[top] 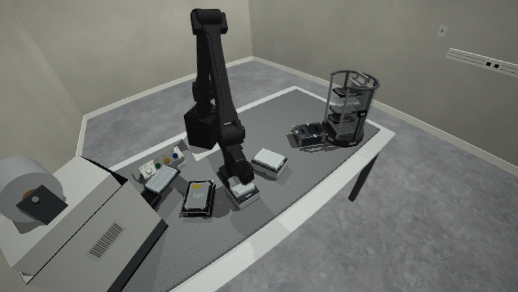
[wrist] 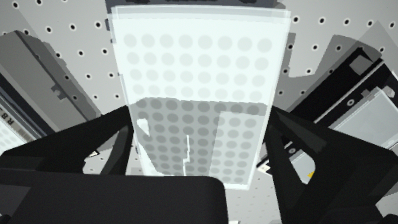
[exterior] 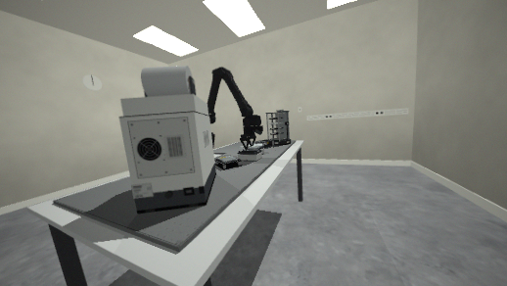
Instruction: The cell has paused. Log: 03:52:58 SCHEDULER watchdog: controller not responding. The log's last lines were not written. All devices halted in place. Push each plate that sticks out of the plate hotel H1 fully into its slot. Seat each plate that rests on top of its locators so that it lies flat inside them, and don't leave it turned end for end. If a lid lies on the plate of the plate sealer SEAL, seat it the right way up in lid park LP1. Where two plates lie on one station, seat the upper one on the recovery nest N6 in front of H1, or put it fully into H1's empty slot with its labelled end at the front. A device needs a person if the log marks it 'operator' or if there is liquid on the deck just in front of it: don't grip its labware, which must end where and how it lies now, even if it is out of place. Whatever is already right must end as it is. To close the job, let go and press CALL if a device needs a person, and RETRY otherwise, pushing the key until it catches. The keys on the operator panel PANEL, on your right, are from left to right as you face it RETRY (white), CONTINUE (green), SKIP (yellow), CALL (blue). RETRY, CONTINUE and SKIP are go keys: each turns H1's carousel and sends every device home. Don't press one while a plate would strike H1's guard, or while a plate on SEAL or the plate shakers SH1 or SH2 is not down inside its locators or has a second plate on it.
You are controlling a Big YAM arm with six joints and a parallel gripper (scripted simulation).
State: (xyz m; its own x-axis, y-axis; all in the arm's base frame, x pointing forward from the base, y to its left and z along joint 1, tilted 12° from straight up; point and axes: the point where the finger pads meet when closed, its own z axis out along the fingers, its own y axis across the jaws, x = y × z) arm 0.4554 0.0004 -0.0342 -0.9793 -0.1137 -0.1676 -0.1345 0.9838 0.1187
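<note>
My gripper (top: 243, 184) (exterior: 249, 146) (wrist: 198, 112) is shut on a clear microplate (wrist: 197, 60), one finger on each long side. The plate is slightly above a light grey station (top: 246, 201); whether it still touches the locators is hidden. Another plate (top: 270, 158) sits on a second light station. A black station (top: 185, 212) bears a clear item (top: 198, 199) with a yellow mark. A plate (top: 162, 179) is at the sealer (top: 88, 222) (exterior: 163, 137). The hotel H1 (top: 345, 131) (exterior: 279, 127) holds several plates; their seating is too small to tell. The nest N6 (top: 309, 134) stands before it.
The panel stands behind the sealer's plate, with white (top: 149, 170), green (top: 158, 165), yellow (top: 167, 161) and blue (top: 175, 156) keys. In the wrist view, a grey device lies left of the held plate and the black station right. Liquid cannot be made out.
</note>
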